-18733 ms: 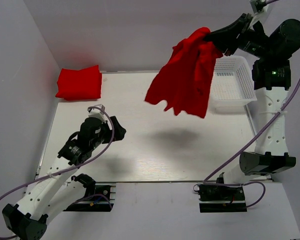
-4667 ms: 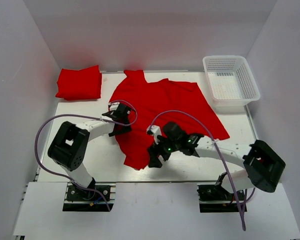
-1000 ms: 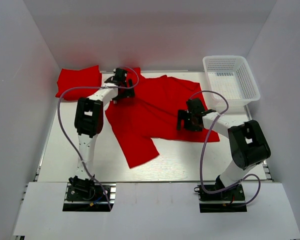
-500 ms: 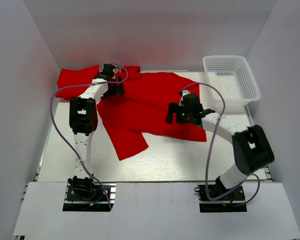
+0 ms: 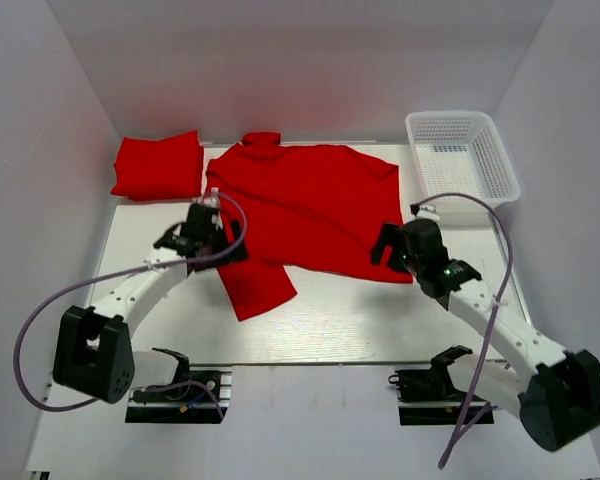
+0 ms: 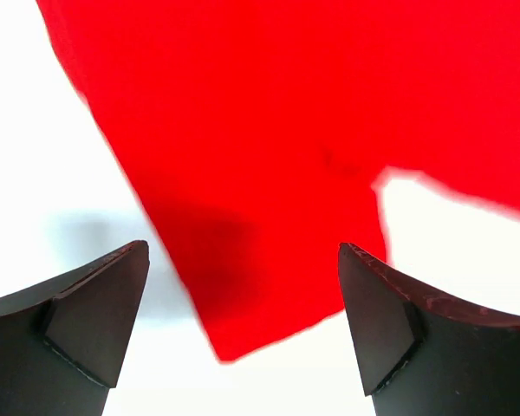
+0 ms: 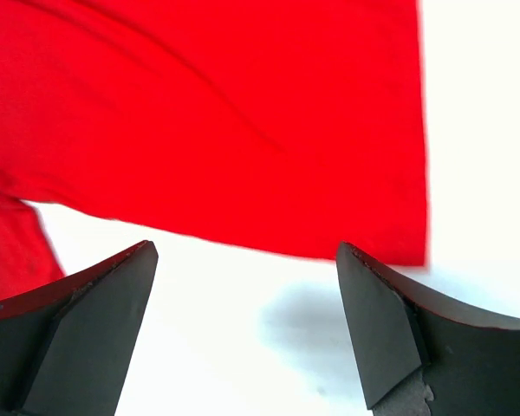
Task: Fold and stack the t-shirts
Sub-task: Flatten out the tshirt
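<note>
Spread t-shirt (image 5: 310, 205) lies flat on the desk (image 5: 380, 310), just beside the basket (image 5: 460, 165); folded t-shirt (image 5: 158, 165) sits well apart from the basket. Left pincer (image 6: 243, 250) and right pincer (image 7: 243, 247) hover spread and empty over its near edge. Limp, light cloth, likely best pinched at corners.

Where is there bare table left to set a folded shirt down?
Free: the near strip of table between the spread t-shirt and the arm bases, and a smaller patch by the left edge, in front of the folded t-shirt. Crowded: the far edge, where folded t-shirt, spread t-shirt and basket sit almost side by side.
</note>
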Controlling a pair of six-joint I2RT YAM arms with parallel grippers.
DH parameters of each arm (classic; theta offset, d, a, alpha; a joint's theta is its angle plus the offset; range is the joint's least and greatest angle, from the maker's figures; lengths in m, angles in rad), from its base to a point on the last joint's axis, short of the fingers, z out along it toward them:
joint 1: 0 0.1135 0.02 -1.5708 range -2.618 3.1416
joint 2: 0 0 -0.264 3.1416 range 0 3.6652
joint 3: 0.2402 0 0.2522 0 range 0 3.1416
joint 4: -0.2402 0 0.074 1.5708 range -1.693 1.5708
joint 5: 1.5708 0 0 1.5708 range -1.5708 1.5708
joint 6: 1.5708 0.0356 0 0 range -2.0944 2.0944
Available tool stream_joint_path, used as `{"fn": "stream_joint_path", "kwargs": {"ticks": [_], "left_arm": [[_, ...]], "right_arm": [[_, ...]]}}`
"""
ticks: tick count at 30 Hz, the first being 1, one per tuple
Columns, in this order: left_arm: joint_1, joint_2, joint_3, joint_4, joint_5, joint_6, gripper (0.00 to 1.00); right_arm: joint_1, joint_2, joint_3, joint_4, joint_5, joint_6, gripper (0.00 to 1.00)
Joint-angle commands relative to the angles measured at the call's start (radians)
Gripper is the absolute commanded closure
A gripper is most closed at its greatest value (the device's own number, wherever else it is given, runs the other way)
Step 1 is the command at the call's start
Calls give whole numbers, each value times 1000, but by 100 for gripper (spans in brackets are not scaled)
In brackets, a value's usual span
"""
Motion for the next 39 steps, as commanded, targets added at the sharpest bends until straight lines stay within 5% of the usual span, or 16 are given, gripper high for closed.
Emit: {"fn": "stream_joint_path", "kwargs": {"ticks": [1,8,16,21,25,26,31,35,39], "left_arm": [[-86,-74,-157,-4,65,-83,0],[-200,-299,-331,-132,-27,-212,0],[-269,-178,-360,-14,-47,-222,0],[-289,-120,-349,6,-96,-222,8],[-298,-59,-358,46,-105,-222,31],[-298,-34,-358,57,-105,-222,46],[-307,0,-358,32,-116,-203,67],[-307,-43,-380,14,-116,-203,100],[-307,-123,-424,14,-73,-203,100]], "right_arm": [[-9,-118,-56,-87,116,86,10],[-12,-234,-97,-184,103,82,10],[-9,-267,-133,-236,119,111,10],[-12,-280,-128,-238,172,97,10],[-15,-258,-124,-238,206,95,10],[-15,-240,-124,-241,211,91,10],[-24,-192,-117,-241,237,111,10],[-39,-155,-110,-238,251,121,10],[-56,-85,-108,-222,255,138,10]]}}
